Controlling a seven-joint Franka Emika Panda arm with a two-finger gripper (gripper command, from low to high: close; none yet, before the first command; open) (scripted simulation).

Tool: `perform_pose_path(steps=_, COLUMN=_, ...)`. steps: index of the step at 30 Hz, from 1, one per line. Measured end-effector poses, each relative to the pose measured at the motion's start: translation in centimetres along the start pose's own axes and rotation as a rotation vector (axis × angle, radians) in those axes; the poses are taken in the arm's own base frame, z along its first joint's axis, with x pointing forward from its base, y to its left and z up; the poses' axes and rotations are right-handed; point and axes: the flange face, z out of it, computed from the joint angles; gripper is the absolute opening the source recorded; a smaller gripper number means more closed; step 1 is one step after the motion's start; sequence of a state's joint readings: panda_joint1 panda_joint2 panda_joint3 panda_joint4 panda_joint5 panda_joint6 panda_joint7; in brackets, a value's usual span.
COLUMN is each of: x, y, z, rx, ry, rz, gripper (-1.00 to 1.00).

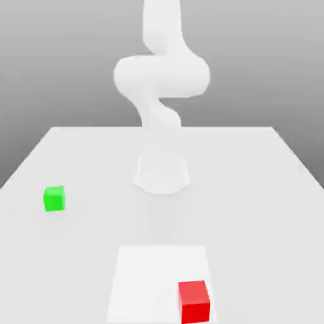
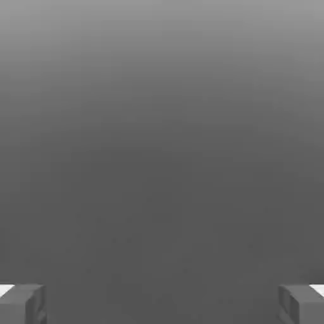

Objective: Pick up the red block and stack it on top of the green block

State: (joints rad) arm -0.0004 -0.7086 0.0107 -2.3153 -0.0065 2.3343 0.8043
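Though open, jaws (image 2: 162,304) in hand view.

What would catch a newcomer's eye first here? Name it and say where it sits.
The red block jumps out first, on the white patch near the exterior view's bottom edge, toward that patch's right side. Next comes the green block, alone on the table at the exterior view's left, farther back. The hand view shows the open gripper with nothing between its fingers.
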Motion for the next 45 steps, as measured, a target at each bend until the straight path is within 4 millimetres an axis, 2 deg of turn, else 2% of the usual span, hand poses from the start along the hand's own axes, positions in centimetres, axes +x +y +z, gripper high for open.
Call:
perform_pose_path(steps=4, x=-1.2, y=0.0, z=8.2, rx=-0.088, ry=-0.080, rz=-0.019, gripper=0.00)
perform_pose_path(steps=8, x=-3.3, y=0.9, z=15.8, rx=-0.170, ry=-0.161, rz=-0.037, gripper=0.00)
perform_pose_path(steps=16, x=-9.8, y=5.0, z=29.4, rx=-0.323, ry=-0.331, rz=-0.073, gripper=0.00)
perform_pose_path(steps=20, x=-14.2, y=8.0, z=35.0, rx=-0.393, ry=-0.422, rz=-0.093, gripper=0.00)
perform_pose_path(steps=24, x=-18.9, y=11.8, z=39.7, rx=-0.462, ry=-0.514, rz=-0.105, gripper=0.00)
perform_pose_path(steps=29, x=-22.7, y=15.2, z=44.7, rx=-0.483, ry=-0.543, rz=-0.108, gripper=0.00)
perform_pose_path(steps=30, x=-23.2, y=15.8, z=45.4, rx=-0.484, ry=-0.543, rz=-0.108, gripper=-1.00)
perform_pose_path(steps=37, x=-23.3, y=15.9, z=45.6, rx=-0.484, ry=-0.543, rz=-0.108, gripper=-1.00)
perform_pose_path(steps=41, x=-21.3, y=13.8, z=42.3, rx=-0.484, ry=-0.544, rz=-0.108, gripper=-1.00)
perform_pose_path(steps=42, x=-20.2, y=14.1, z=41.5, rx=-0.491, ry=-0.537, rz=-0.092, gripper=-1.00)
perform_pose_path(steps=43, x=-18.7, y=15.3, z=40.9, rx=-0.507, ry=-0.521, rz=-0.056, gripper=-1.00)
perform_pose_path(steps=45, x=-15.4, y=18.9, z=39.5, rx=-0.546, ry=-0.482, rz=0.038, gripper=-1.00)
